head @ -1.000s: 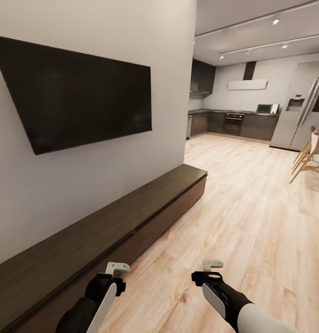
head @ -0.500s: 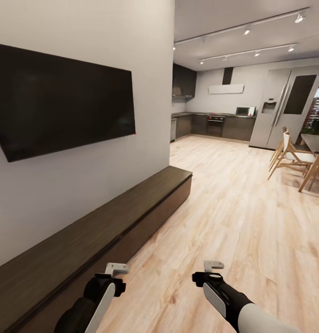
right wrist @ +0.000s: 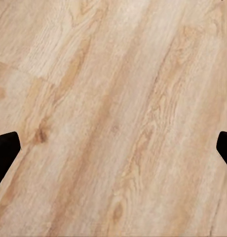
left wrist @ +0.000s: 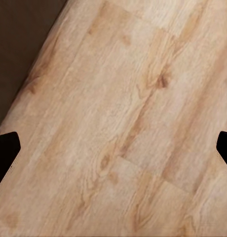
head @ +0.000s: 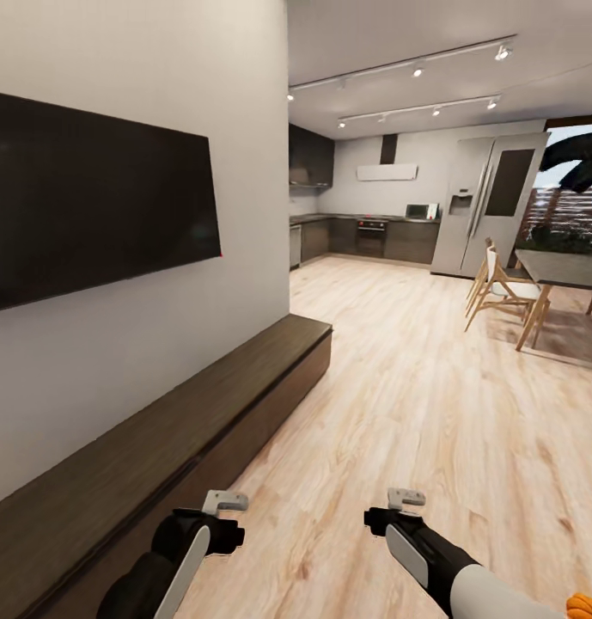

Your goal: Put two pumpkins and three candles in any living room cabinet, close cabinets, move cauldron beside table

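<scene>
Dark brown cabinet (head: pixel 201 413): long, low, against the wall at left, fronts shut, under a wall television (head: pixel 98 193). Left tool (head: pixel 225 501) and right tool (head: pixel 405 497): both spread wide, empty, over pale wood floor (head: pixel 433 413).

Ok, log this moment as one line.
phase: in transit | left gripper: open, empty | right gripper: open, empty | long dark brown wooden cabinet: closed

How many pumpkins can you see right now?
1, and only partly: an orange ribbed edge, likely a pumpkin, on the floor at the head view's bottom right corner, beyond the right arm. The other may be out of frame.
</scene>
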Tool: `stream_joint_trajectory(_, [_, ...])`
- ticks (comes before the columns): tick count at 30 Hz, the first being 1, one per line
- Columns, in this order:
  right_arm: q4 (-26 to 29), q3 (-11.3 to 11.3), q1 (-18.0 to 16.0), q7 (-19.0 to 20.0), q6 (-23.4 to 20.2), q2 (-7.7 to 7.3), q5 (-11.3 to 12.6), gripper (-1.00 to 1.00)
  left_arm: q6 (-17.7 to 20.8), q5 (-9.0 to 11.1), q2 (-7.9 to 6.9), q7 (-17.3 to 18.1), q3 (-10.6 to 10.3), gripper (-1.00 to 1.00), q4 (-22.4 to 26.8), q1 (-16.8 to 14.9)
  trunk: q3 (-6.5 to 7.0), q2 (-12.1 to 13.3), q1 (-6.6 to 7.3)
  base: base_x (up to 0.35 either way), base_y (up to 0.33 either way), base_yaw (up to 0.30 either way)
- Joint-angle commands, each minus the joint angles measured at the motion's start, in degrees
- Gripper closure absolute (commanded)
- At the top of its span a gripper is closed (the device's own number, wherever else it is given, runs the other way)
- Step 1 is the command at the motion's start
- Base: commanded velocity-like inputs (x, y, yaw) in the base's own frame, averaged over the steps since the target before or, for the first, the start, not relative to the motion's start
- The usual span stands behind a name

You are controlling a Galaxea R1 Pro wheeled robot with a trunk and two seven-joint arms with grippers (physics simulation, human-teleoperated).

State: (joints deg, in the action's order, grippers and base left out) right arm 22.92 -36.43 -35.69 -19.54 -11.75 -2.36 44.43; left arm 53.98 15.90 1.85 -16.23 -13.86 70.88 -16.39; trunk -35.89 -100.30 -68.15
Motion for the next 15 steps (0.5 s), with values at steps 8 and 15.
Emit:
stream_joint_trajectory(8, [0.15,-0.56,-0.07,0.31,-0.25,-0.11,0.58,-1.0,0.08,0.37,0.04,-0.73,-0.09,-1.0,0.07,0.03,0.03,-0.03,-0.03,0.327,0.0,-0.055])
stream_joint_trajectory(15, [0.17,-0.57,-0.03,0.38,-0.27,-0.1,0.65,-1.0,0.08,0.36,0.0,-0.59,-0.11,-1.0,0.21,0.04,0.29,-0.03,-0.03,0.334,0.0,-0.238])
